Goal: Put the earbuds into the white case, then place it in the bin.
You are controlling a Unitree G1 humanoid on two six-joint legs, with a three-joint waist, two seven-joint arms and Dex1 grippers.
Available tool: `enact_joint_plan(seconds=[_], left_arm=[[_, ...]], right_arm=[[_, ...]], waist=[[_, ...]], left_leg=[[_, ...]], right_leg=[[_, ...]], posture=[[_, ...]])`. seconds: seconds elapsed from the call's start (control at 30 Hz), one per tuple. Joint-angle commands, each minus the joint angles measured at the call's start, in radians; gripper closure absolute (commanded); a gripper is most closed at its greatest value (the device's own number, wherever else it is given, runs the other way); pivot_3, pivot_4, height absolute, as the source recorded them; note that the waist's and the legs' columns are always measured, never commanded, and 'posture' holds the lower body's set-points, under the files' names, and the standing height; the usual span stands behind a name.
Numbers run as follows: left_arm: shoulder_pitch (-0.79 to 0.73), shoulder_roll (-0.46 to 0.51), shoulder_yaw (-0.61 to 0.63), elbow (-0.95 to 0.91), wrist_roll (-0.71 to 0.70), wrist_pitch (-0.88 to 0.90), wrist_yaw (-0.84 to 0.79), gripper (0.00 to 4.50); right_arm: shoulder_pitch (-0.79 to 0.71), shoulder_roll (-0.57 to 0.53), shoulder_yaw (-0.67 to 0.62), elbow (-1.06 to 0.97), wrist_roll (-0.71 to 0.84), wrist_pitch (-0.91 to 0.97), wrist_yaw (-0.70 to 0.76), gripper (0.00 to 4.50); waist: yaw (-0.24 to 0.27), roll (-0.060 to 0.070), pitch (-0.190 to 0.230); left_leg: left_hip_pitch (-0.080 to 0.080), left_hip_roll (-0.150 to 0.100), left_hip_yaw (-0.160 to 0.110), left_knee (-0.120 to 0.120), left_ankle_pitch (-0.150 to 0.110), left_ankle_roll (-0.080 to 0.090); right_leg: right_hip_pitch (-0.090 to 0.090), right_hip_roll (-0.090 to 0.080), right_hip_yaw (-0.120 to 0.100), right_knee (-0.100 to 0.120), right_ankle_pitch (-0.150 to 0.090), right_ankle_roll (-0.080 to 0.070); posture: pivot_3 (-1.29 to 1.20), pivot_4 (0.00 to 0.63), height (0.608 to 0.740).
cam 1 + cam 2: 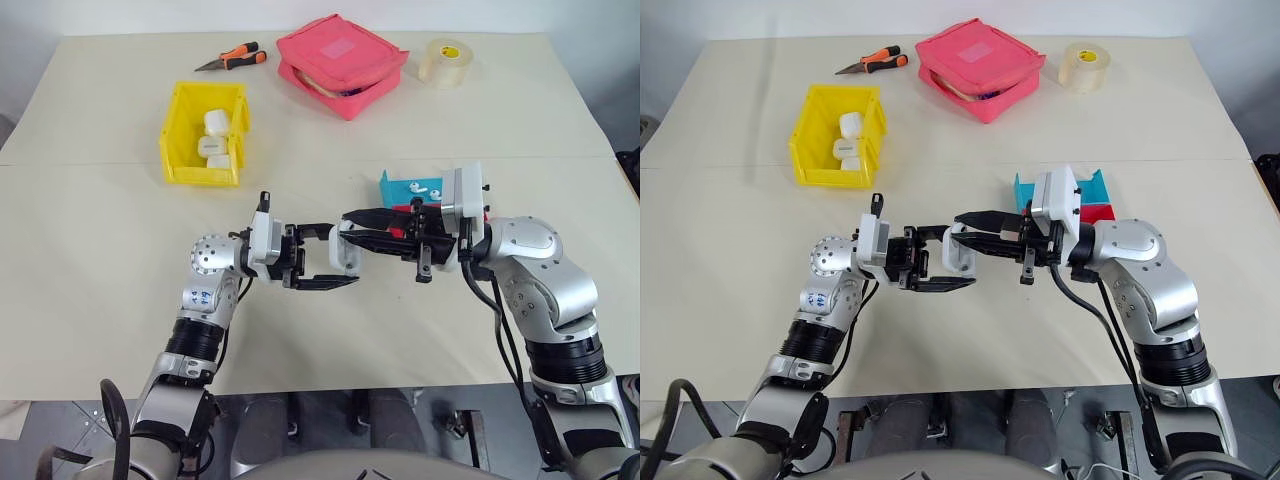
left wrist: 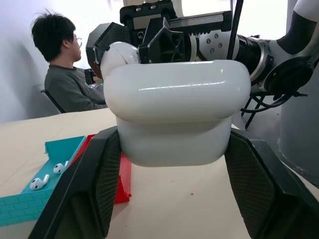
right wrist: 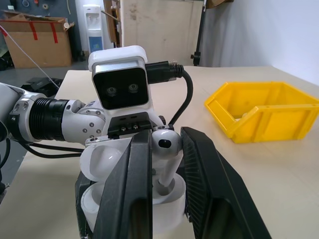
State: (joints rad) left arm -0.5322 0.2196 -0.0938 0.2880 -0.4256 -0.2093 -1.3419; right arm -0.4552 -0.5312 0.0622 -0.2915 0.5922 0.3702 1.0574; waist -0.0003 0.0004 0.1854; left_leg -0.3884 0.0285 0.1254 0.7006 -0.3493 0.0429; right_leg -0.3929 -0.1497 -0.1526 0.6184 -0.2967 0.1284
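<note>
1. Centrally, above the table [image 1: 100, 300], the white case [image 1: 347, 252] is gripped between the fingers of the left gripper [image 1: 335, 257], its lid hinged open.
2. One of the earbuds [image 3: 164, 144] is pinched in the right gripper [image 1: 352, 228], directly over the case's opening.
3. Two more earbuds [image 1: 418, 187] are seen in the blue tray [image 1: 392, 187] behind the right hand.
4. The bin [image 1: 178, 130] is set well apart, beyond the left arm, with white cases inside.

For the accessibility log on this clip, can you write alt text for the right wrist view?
The right gripper pinches a white earbud between its black fingers, lowering it into the open white case held by the left gripper. The yellow bin sits beyond on the beige table.
</note>
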Motion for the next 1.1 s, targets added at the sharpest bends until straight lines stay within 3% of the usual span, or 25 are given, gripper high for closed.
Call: enact_joint_plan(seconds=[0.03,0.9,1.07,1.1], left_arm=[[-0.016,-0.019,-0.003,-0.041,-0.024,-0.004,0.006,1.74],[-0.069,-0.032,0.038,0.014,-0.025,-0.041,0.036,1.74],[-0.068,-0.03,0.037,0.032,-0.014,-0.057,0.038,1.74],[-0.068,-0.029,0.038,0.04,-0.01,-0.062,0.039,1.74]], right_arm=[[0.027,0.002,0.021,-0.027,-0.011,-0.017,0.013,4.01],[-0.014,-0.105,0.061,0.078,-0.089,-0.038,0.114,4.01],[-0.046,-0.103,0.047,0.057,-0.072,-0.008,0.096,2.44],[-0.056,-0.102,0.038,0.049,-0.061,0.004,0.09,2.44]], waist=[[0.0,0.0,0.0],[0.0,0.0,0.0],[0.0,0.0,0.0],[0.0,0.0,0.0]], left_leg=[[0.0,0.0,0.0,0.0,0.0,0.0],[0.0,0.0,0.0,0.0,0.0,0.0],[0.0,0.0,0.0,0.0,0.0,0.0],[0.0,0.0,0.0,0.0,0.0,0.0]], right_leg=[[0.0,0.0,0.0,0.0,0.0,0.0],[0.0,0.0,0.0,0.0,0.0,0.0],[0.0,0.0,0.0,0.0,0.0,0.0],[0.0,0.0,0.0,0.0,0.0,0.0]], posture=[[0.0,0.15,0.74],[0.0,0.15,0.74],[0.0,0.15,0.74],[0.0,0.15,0.74]])
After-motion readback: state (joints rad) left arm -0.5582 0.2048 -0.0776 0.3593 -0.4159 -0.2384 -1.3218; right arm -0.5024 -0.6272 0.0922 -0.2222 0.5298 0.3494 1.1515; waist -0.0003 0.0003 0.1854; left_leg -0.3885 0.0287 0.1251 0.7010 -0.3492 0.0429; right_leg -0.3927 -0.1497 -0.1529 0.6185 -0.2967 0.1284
